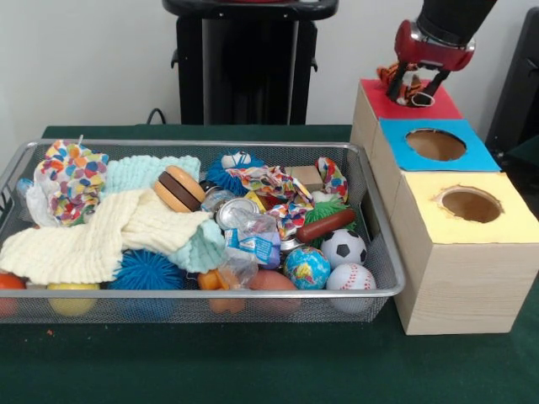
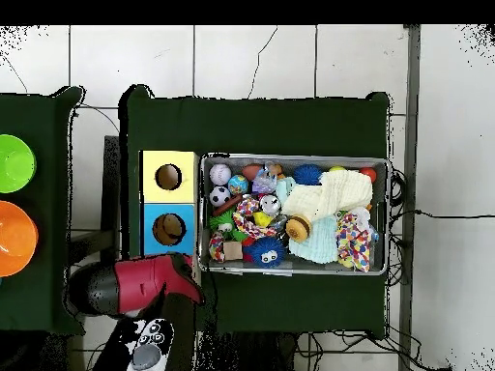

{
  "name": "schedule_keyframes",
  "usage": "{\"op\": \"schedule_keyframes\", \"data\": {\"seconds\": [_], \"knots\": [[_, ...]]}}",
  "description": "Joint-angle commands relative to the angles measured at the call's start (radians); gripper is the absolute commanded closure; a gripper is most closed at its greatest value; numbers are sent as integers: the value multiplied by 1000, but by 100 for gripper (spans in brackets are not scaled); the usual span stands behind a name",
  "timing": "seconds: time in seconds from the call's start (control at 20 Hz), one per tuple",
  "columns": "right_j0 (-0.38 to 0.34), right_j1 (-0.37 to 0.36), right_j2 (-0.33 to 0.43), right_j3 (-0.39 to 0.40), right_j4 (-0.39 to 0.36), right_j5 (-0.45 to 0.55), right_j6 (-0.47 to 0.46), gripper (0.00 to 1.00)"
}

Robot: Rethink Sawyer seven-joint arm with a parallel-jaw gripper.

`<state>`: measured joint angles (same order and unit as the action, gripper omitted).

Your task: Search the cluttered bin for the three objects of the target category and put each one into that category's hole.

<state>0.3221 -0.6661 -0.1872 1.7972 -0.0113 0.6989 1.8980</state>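
1. The gripper (image 1: 414,87) hangs over the red-topped box (image 1: 438,107), its fingers clamped on an orange, black and white striped toy (image 1: 408,84) just above that box's top
2. Just nearer the camera than the gripper in the front view sit the blue-topped box (image 1: 472,156) and then the yellow-topped box (image 1: 505,223), each with an open round hole
3. Beside the boxes and well apart from the gripper, the wire mesh bin (image 1: 381,244) holds cloths, a soccer ball (image 1: 344,248), a baseball (image 1: 350,277) and a globe ball (image 1: 306,268)
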Motion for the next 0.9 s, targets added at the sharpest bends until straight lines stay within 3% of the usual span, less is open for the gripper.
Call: {"op": "schedule_keyframes", "data": {"seconds": [0.05,0.25,0.5,0.9], "knots": [[0,87,22,-130,43,42,227,0],[10,108,6,-187,41,105,232,0],[10,91,-2,-204,40,163,223,0],[2,20,-3,-173,42,215,197,0]]}}
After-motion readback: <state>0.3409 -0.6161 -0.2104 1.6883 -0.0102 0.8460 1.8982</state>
